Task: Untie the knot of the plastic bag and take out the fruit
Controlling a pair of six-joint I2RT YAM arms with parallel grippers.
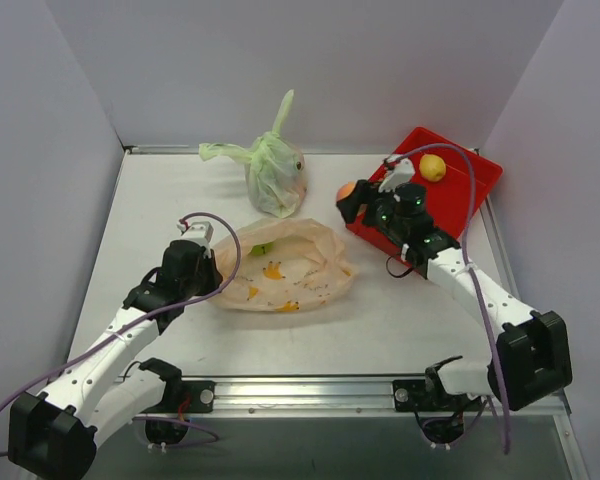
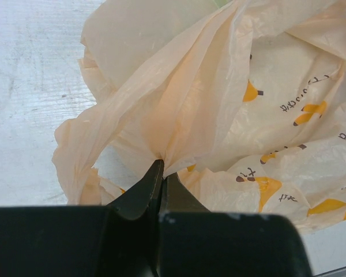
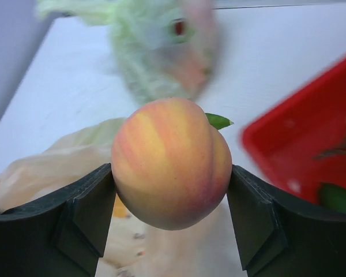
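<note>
My right gripper (image 3: 170, 196) holds the peach (image 3: 167, 156) between wide jaws, the red tray (image 3: 294, 144) just to its right — I'd swing over level and release low. My left gripper (image 2: 162, 173), pinched shut on the bag (image 2: 230, 81), anchors it.

The plastic bag (image 1: 285, 268) lies at the centre of the table (image 1: 160, 200), with 1 fruit (image 1: 263, 249) inside it toward its 11 o'clock. The left pincer (image 2: 161, 167) grips the bag's 9 o'clock edge. A second bag (image 1: 275, 180) stands behind it at 12 o'clock. A tray (image 1: 480, 175) sits at 2 o'clock carrying several fruits. The right pincer (image 3: 170, 179) holds a peach (image 1: 347, 190) just beside the tray's 9 o'clock edge.
</note>
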